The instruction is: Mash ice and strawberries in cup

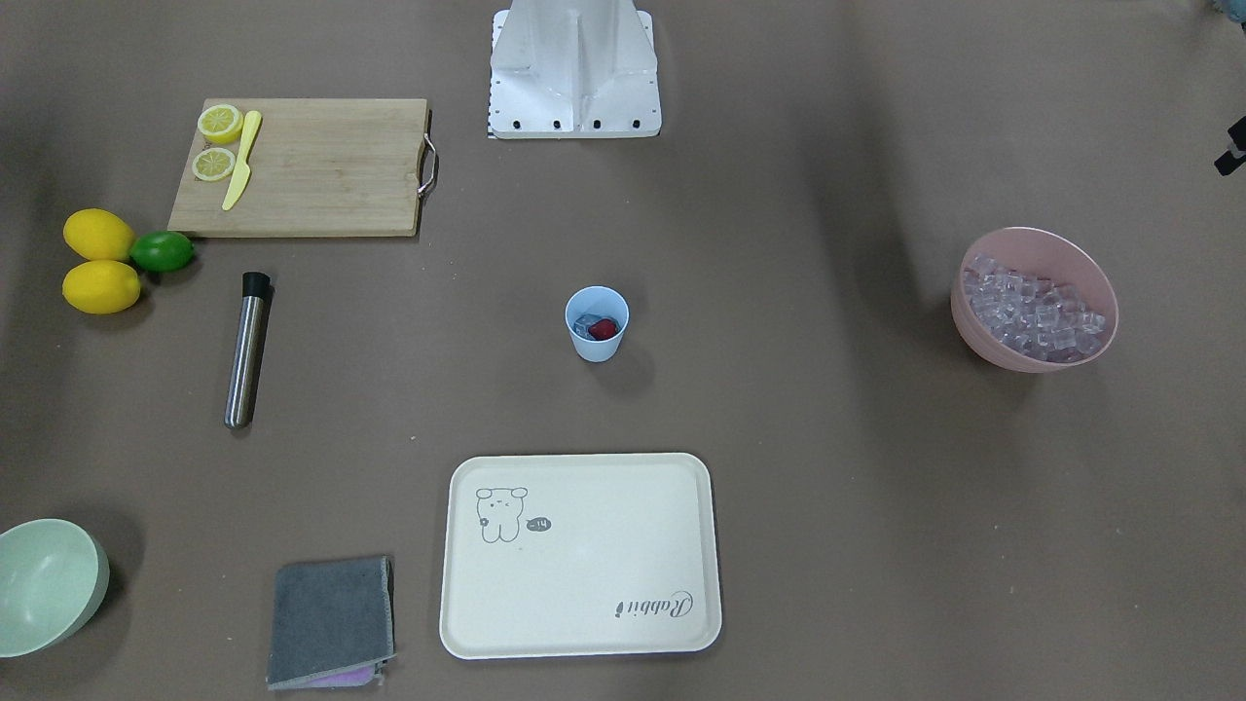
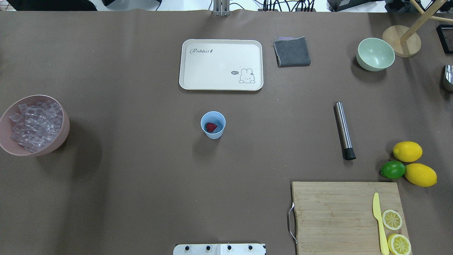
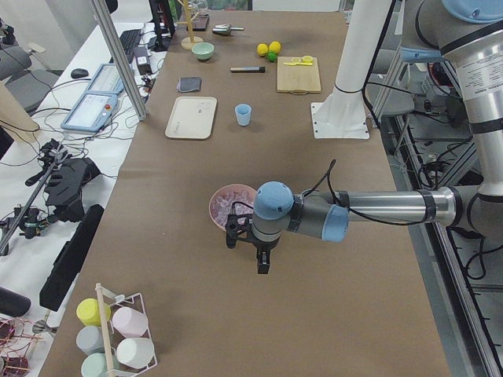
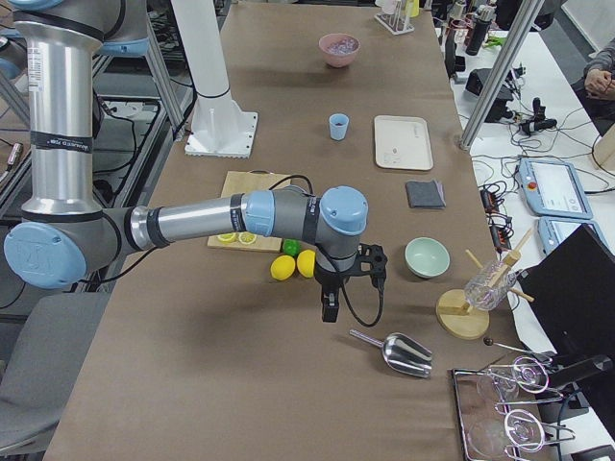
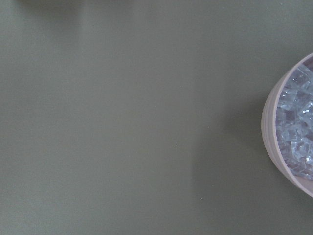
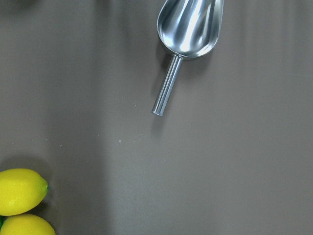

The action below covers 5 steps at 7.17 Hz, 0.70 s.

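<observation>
Lettering on the tray (image 1: 584,555) reads "Rabbit"; the cup (image 1: 597,324) at mid-table holds the strawberry (image 1: 604,329) and ice (image 1: 582,325). Overhead, that ice is barely visible. Side views show my left gripper (image 3: 263,265) and right gripper (image 4: 331,311) above the table; how far they are open I cannot tell. My left wrist view cuts off the pink bowl (image 5: 266,122).

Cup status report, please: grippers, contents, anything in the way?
Left gripper by pink bowl, right gripper near lemons, open or shut unclear. Cup upright, strawberry and ice inside. Steel muddler lies apart, ungripped. Nothing covers cup mouth.
</observation>
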Each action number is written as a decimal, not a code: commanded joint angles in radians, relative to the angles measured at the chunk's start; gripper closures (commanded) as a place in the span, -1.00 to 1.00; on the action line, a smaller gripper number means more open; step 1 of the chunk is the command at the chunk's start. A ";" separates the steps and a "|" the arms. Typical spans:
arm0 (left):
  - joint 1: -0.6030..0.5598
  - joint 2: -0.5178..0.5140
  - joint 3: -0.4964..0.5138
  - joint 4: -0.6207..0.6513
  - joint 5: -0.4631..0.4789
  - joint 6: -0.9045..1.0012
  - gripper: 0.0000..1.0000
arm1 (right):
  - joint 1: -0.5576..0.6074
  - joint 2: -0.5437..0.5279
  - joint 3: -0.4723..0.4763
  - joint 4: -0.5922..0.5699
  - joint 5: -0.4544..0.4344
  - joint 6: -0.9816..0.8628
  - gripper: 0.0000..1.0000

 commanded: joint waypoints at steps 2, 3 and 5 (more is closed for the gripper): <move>0.000 0.002 -0.001 -0.001 0.000 0.004 -0.98 | -0.001 0.005 -0.006 0.016 0.000 -0.009 -1.00; 0.000 0.004 -0.002 -0.001 0.000 0.004 -0.98 | 0.001 0.010 0.003 0.018 0.005 -0.010 -1.00; 0.000 0.004 -0.002 -0.001 0.000 0.004 -0.98 | 0.001 0.012 0.032 0.022 0.005 -0.010 -1.00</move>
